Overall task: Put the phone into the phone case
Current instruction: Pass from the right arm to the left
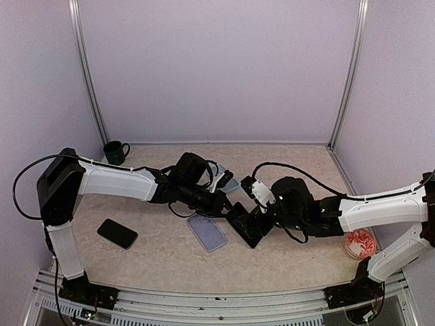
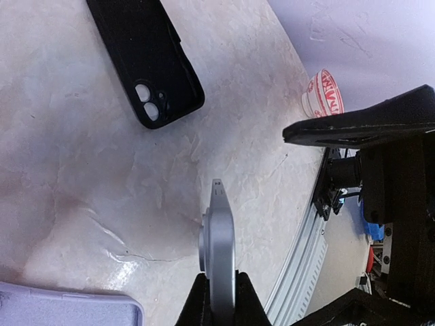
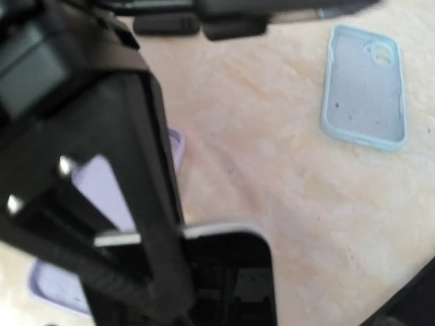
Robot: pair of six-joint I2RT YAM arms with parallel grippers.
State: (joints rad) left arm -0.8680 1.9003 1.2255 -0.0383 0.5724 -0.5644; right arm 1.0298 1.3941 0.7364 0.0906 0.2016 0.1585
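At mid-table, just right of the lavender phone case [image 1: 206,232], the phone [image 2: 219,238] is up off the table [image 1: 170,265]. It is pinched by one end in the left gripper [image 2: 219,288], claw clamped shut on it.

- Left wrist view: phone seen edge-on, pale metal rim, standing up out of the fingers.
- Right wrist view: its dark screen faces that camera.
- Right gripper [image 1: 257,219]: just beside the phone, jaws spread wide. One black finger [image 2: 360,125] stands clear of the phone, so no grip.
- Lavender phone case: flat on the table, apart from the phone.
- Black case [image 1: 117,233]: flat, to the right of the phone.
- Light-blue case [image 3: 366,85]: hollow side up, beyond the arms.
- Green mug [image 1: 115,152]: far left corner.
- Red-patterned dish [image 1: 360,243]: near the right edge.
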